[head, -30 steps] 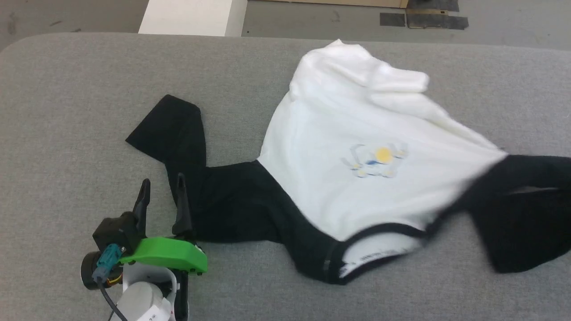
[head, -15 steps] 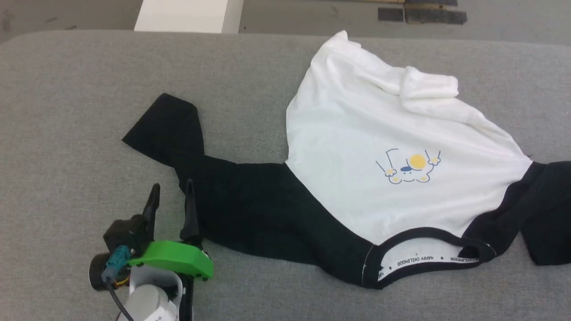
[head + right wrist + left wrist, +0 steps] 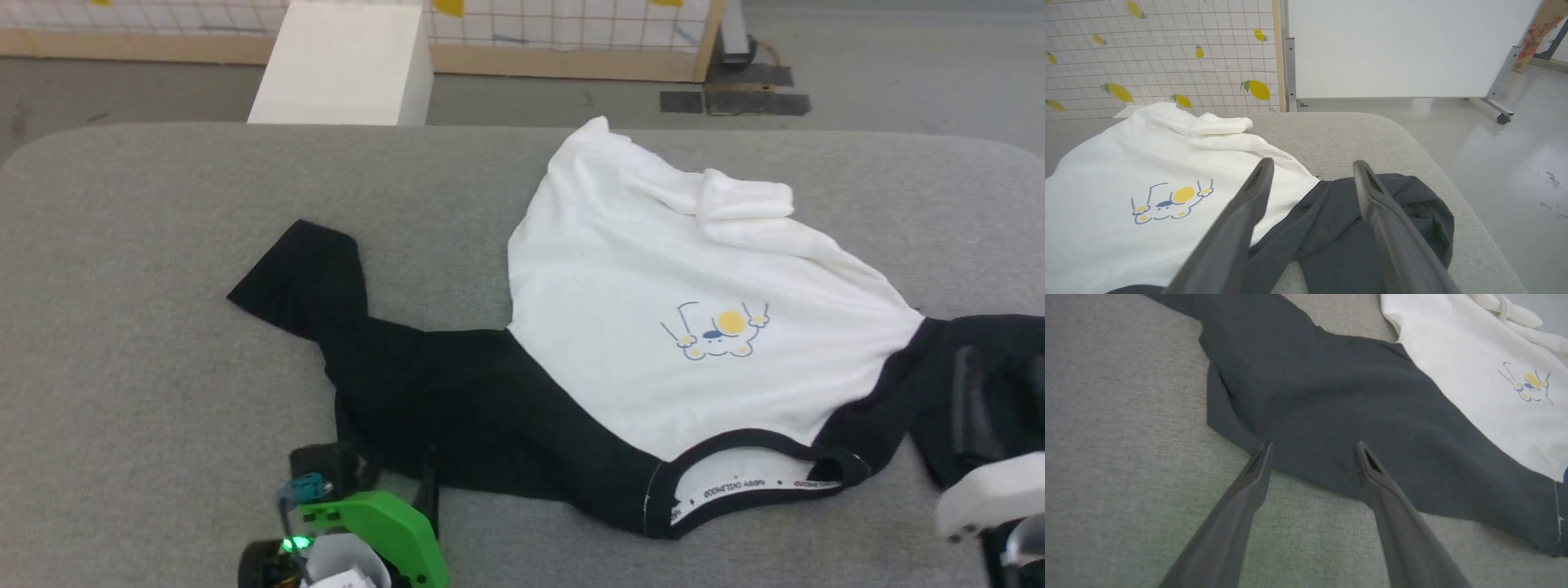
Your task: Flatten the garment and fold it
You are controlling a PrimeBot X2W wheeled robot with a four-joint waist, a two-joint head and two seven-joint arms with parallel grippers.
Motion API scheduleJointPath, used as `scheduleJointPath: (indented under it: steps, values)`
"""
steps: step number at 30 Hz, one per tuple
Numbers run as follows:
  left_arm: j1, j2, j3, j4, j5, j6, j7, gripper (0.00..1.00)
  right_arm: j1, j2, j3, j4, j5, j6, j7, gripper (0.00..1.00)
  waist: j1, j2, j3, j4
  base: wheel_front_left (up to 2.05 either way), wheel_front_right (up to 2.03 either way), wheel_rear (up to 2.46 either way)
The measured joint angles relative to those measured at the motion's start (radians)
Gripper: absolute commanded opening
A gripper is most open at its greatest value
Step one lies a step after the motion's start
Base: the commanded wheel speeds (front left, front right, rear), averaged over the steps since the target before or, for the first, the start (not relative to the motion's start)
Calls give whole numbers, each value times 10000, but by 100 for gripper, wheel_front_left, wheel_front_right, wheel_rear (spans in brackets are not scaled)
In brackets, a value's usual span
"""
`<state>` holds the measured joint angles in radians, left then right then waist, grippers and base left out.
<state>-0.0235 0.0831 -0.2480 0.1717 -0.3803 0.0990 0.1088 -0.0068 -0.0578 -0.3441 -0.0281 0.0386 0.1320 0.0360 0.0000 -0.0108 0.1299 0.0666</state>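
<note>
- Soft white T-shirt (image 3: 653, 327) with black raglan sleeves lies partly rumpled, print up, on the grey padded surface (image 3: 122, 327).
- Left claw (image 3: 1312, 447) spread, empty, tips at the shirt's left sleeve edge.
- Right claw (image 3: 1312, 163) spread, empty, above its right sleeve.

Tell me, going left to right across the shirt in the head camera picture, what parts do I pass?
long black sleeve → white front with its little yellow-and-blue print → crumpled black sleeve
</note>
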Motion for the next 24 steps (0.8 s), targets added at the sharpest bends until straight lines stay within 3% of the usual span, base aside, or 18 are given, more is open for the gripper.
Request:
scheduleJointPath:
  steps: [4, 14, 19, 24]
  values:
    - [120, -75, -284, -23, -305, 81, 1127, 100, 557, 67, 882, -337, 719, 0, -318, 100, 0, 0, -94, -271, 0, 0, 0]
    - [126, -56, -339, 12, -420, 610, 2429, 100, 850, 71, 1964, -182, 1279, 0, -518, 100, 0, 0, -168, -1029, 0, 0, 0]
    - [49, 412, -934, -82, 52, 510, 2869, 100, 851, 69, 2092, -188, 1521, 0, -543, 100, 0, 0, -88, -1327, 0, 0, 0]
    - [-450, 1097, -1919, -42, 1197, 198, 3538, 100, 851, 69, 2159, -194, 1670, 0, -543, 100, 0, 0, 93, -1407, 0, 0, 0]
